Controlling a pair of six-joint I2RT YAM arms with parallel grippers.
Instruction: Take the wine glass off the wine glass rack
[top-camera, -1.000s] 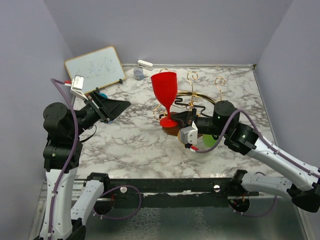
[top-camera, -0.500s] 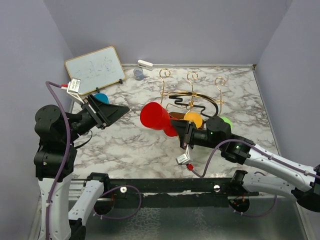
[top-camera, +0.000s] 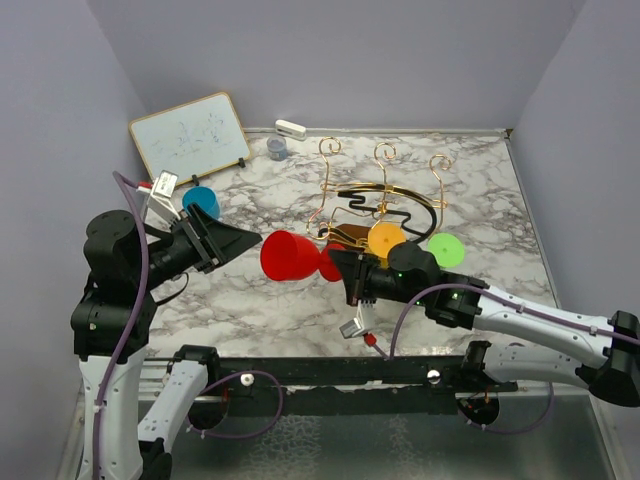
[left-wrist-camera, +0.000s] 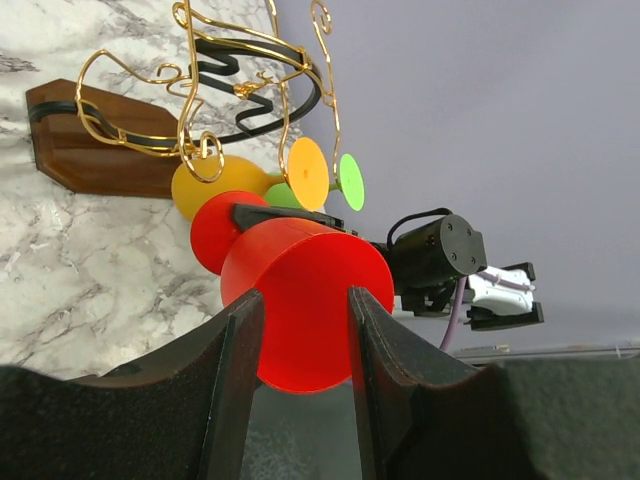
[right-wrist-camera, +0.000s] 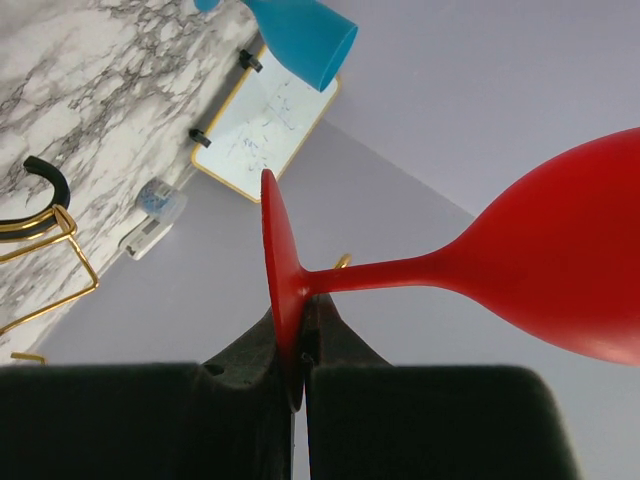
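The red wine glass (top-camera: 290, 257) is held on its side above the table, left of the gold wire wine glass rack (top-camera: 380, 195), bowl pointing left. My right gripper (top-camera: 347, 272) is shut on the glass's round foot (right-wrist-camera: 280, 270), whose disc is pinched edge-on between the pads of my right gripper (right-wrist-camera: 300, 335). My left gripper (top-camera: 252, 240) is open, level with the bowl's mouth. In the left wrist view the red bowl (left-wrist-camera: 305, 250) fills the gap between the fingers of my left gripper (left-wrist-camera: 303, 300). They do not touch it.
An orange glass (top-camera: 387, 240) and a green glass (top-camera: 445, 250) are at the rack, whose dark wooden base (left-wrist-camera: 90, 140) shows in the left wrist view. A blue glass (top-camera: 200, 200), a whiteboard (top-camera: 188, 138), a white eraser (top-camera: 291, 128) and a small grey cup (top-camera: 277, 147) lie far left.
The right gripper brought the red glass from upright by the rack leftward and nearer, tipping it onto its side. The left gripper moved only a little.
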